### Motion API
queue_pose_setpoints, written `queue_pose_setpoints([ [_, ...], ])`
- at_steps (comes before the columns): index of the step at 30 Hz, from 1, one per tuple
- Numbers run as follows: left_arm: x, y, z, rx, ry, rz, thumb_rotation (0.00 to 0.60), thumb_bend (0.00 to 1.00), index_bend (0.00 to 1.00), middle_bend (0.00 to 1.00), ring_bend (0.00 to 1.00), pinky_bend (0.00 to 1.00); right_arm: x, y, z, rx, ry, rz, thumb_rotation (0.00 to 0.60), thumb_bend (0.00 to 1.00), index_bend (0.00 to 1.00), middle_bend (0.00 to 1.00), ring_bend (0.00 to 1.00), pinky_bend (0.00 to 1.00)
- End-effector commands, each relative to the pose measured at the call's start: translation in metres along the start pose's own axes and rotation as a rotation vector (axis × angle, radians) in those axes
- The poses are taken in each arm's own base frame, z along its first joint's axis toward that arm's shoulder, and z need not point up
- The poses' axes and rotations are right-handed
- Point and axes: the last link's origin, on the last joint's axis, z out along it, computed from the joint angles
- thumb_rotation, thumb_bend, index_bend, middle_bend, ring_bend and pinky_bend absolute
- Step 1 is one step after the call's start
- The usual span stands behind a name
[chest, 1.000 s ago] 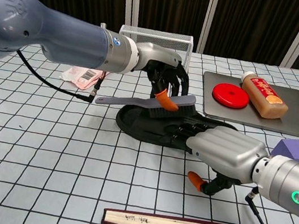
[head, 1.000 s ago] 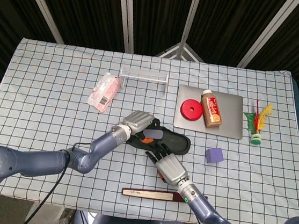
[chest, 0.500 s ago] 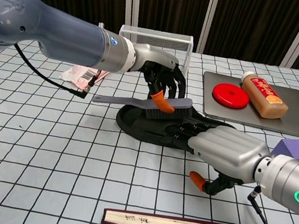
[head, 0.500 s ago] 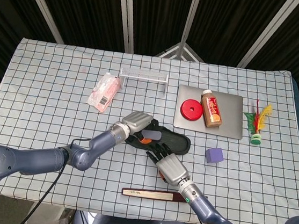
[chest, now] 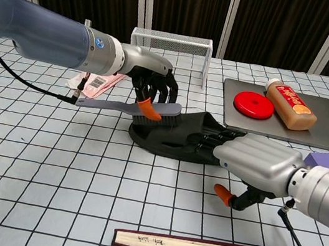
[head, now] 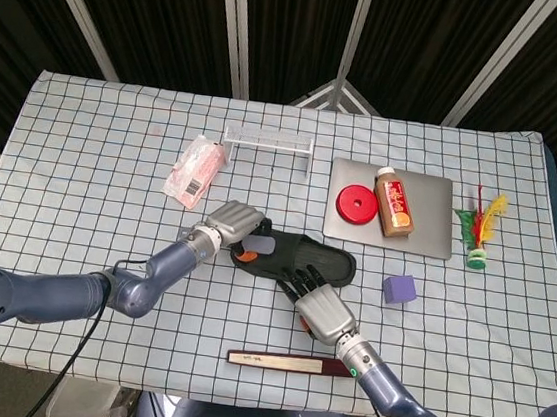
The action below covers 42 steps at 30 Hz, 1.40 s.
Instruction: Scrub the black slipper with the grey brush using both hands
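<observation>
Chest view: scrubbing step under way. Left hand is gripping the grey brush near its bristle end, fingers wrapped over the top, long handle trailing out toward 9 o'clock. Bristles are sitting at the 9 o'clock end of the black slipper, touching or just above its rim; I cannot tell which. Right hand is lying on the slipper's 3 o'clock half, fingers stretched flat along the upper, pressing it to the checked tablecloth rather than gripping it.

Head view: slipper is lying near table centre, long axis running 9 to 3. Left hand is at its 9 o'clock end, right hand reaching in from 6 o'clock.

Judgement: mid-scrub, brush at the far end of a stroke. Next move is calling for a drag of the bristles back toward 3 o'clock along the upper, with downward pressure held. Right hand is needing to stay planted so the slipper does not slide or pivot. Stroke should stop short of the right fingertips.

Other things: grey tray at 2 o'clock of the slipper, carrying a red disc and a brown bottle; purple block at 3 o'clock.
</observation>
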Motion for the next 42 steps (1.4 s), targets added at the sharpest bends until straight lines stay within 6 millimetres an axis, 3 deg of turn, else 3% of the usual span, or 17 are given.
queue_pose_setpoints([
  [1, 0.007, -0.002, -0.004, 0.006, 0.009, -0.012, 0.6, 0.74, 0.77, 0.72, 0.58, 0.48, 0.001, 0.0, -0.002, -0.001, 0.005, 0.0, 0.6, 0.64, 0.0, 0.0, 0.0, 0.0],
  [7, 0.014, -0.004, -0.018, -0.004, 0.017, -0.056, 0.6, 0.74, 0.77, 0.72, 0.58, 0.48, 0.011, 0.001, -0.017, -0.017, 0.059, -0.006, 0.6, 0.64, 0.0, 0.0, 0.0, 0.0],
  [16, 0.02, -0.026, -0.06, -0.017, 0.015, -0.066, 0.6, 0.74, 0.77, 0.72, 0.58, 0.47, 0.023, 0.013, -0.079, -0.13, 0.132, -0.085, 0.6, 0.64, 0.0, 0.0, 0.0, 0.0],
  [22, 0.009, -0.063, -0.104, 0.009, 0.008, -0.012, 0.6, 0.74, 0.76, 0.71, 0.57, 0.46, 0.025, 0.045, -0.116, -0.287, 0.237, -0.079, 0.6, 0.64, 0.0, 0.0, 0.0, 0.0],
  [29, -0.028, -0.128, -0.148, 0.093, 0.056, 0.065, 0.6, 0.73, 0.75, 0.71, 0.56, 0.44, 0.013, 0.067, -0.153, -0.366, 0.273, -0.03, 0.6, 0.64, 0.0, 0.0, 0.0, 0.0],
  [35, -0.051, -0.17, -0.153, 0.148, 0.037, 0.052, 0.6, 0.69, 0.71, 0.62, 0.47, 0.35, 0.005, 0.076, -0.161, -0.394, 0.288, -0.008, 0.6, 0.64, 0.0, 0.0, 0.0, 0.0],
  [39, -0.059, -0.173, -0.143, 0.12, 0.04, 0.018, 0.6, 0.67, 0.67, 0.61, 0.46, 0.34, 0.002, 0.079, -0.161, -0.406, 0.295, 0.009, 0.6, 0.64, 0.0, 0.0, 0.0, 0.0],
  [42, -0.064, -0.17, -0.134, 0.082, 0.051, 0.031, 0.6, 0.61, 0.61, 0.6, 0.44, 0.33, 0.002, 0.081, -0.159, -0.411, 0.294, 0.015, 0.6, 0.64, 0.0, 0.0, 0.0, 0.0],
])
